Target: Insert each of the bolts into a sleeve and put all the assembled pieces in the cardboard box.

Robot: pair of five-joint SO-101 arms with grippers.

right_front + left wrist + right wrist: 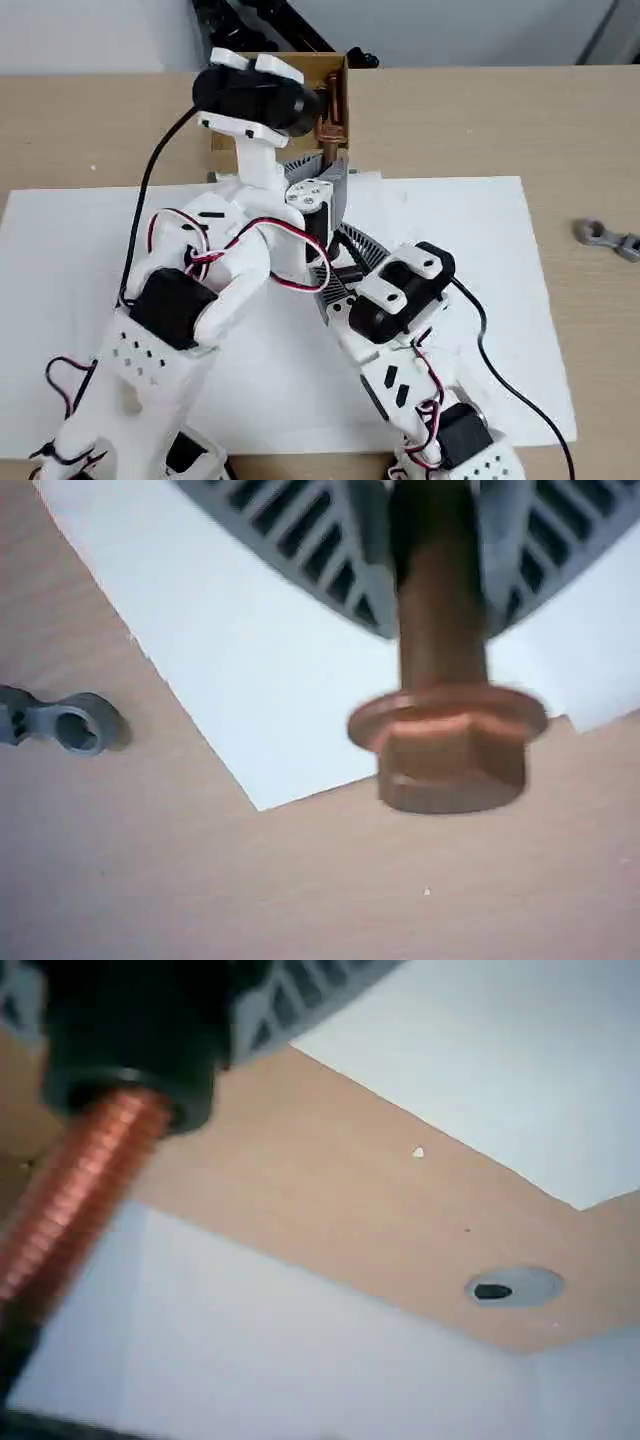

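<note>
On the bench, a paper sheet covers the middle, with the cardboard box at the far edge just behind it. The grippers' slotted fingers are above the sheet in front of the box, at the ends of the two arms. The bolt is held in a gripper near the box's right wall, with a sleeve around its threaded end. A wrench lies on the bare bench, right of the sheet and well apart from the box.
</note>
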